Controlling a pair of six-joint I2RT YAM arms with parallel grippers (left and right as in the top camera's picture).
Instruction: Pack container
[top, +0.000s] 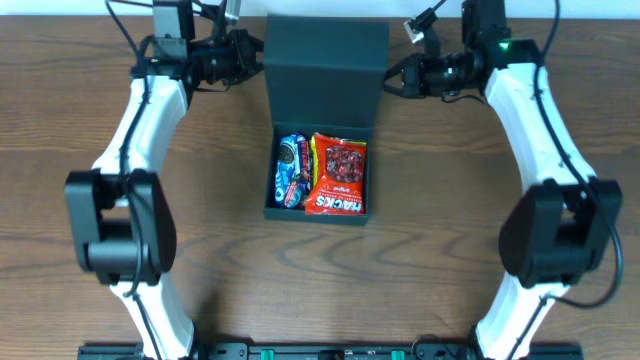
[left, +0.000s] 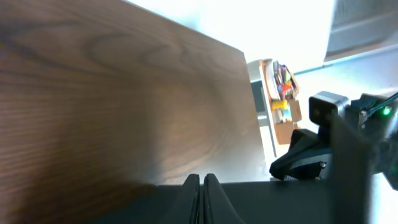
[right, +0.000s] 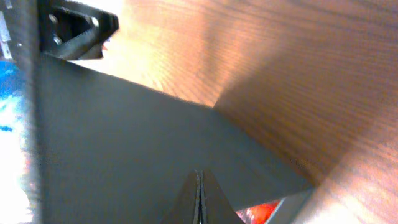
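The black container (top: 270, 192) sits mid-table with its flap lid (top: 325, 70) raised at the back. Inside lie a red snack packet (top: 338, 178) and a blue one (top: 291, 172). My left gripper (top: 255, 62) is shut, its tips at the lid's left edge. My right gripper (top: 392, 80) is shut at the lid's right edge. In the left wrist view the closed fingers (left: 200, 178) rest against the dark lid (left: 280, 202). In the right wrist view the closed fingers (right: 198, 175) press on the lid (right: 124, 137), with the red packet (right: 261, 213) peeking out below.
The wooden table (top: 450, 250) surrounds the box. The right arm (left: 323, 143) shows across the lid in the left wrist view. The left arm's gripper (right: 74, 31) shows at the top left of the right wrist view.
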